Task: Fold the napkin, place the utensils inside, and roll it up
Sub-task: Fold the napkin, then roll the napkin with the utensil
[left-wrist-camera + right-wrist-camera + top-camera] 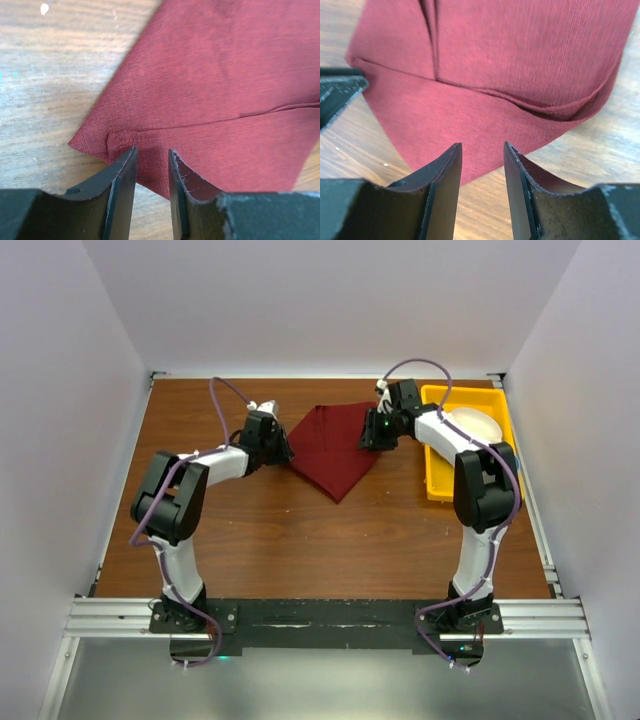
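Here the napkin (335,445) lies partly folded on the table (300,535), between the arms. The left tool (152,151) stands part-open over its left corner. The right tool (482,146) stands part-open at its right edge. Neither seems to hold cloth.

Napkin (335,448) on the table's (300,540) far middle, left gripper (285,452) at its nine o'clock corner, right gripper (369,436) at two o'clock — tray (437,480) at three o'clock, plate (480,423) inside.
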Controlling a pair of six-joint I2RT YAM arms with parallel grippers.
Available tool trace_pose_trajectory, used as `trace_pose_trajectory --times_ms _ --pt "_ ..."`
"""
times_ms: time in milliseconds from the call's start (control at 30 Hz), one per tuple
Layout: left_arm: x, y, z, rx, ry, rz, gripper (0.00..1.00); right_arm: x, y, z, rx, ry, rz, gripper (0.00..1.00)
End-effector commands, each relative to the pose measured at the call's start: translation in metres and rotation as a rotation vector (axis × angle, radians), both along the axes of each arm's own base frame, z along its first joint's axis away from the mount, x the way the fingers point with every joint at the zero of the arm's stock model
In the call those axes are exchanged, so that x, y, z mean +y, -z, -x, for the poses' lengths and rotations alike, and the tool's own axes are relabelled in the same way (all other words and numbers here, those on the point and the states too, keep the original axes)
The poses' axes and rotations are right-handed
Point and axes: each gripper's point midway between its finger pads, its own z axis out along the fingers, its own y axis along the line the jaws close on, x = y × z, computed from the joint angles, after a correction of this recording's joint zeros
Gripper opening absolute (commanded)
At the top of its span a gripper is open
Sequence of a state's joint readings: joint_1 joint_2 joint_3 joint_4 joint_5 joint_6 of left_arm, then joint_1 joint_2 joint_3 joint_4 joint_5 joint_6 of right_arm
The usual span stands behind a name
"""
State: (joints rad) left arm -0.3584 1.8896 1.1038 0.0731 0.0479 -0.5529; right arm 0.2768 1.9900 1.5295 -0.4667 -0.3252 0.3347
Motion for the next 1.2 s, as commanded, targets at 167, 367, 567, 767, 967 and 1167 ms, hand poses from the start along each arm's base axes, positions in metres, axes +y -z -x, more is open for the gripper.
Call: trace_pose_trajectory --times_ms 167,367,567,767,967,1167 --pt "0.003 -0.037 -0.027 -0.135 -0.003 -0.03 0.38 -0.002 0.012 0.002 -0.045 -0.013 0.06 0.42" --pt "0.015 -0.124 -0.012 -0.256 -0.062 0.022 0.54 0.013 -0.036 0.005 -0.177 -0.065 0.205 0.58" --pt "0.066 -0.155 0.048 -0.189 -0.3 0.069 0.63 0.063 -0.046 0.038 -0.388 -0.364 0.464 0.88" --pt "0.086 -0.169 0.1 -0.19 -0.394 0.182 0.7 0.108 -0.018 0.06 -0.366 -0.639 0.524 0.92" --pt "0.098 -0.166 0.122 -0.21 -0.406 0.161 0.7 0.138 0.002 0.065 -0.361 -0.73 0.562 0.91" --pt "0.094 -0.153 0.127 -0.193 -0.369 0.16 0.7 0.148 0.013 0.06 -0.377 -0.769 0.573 0.87"
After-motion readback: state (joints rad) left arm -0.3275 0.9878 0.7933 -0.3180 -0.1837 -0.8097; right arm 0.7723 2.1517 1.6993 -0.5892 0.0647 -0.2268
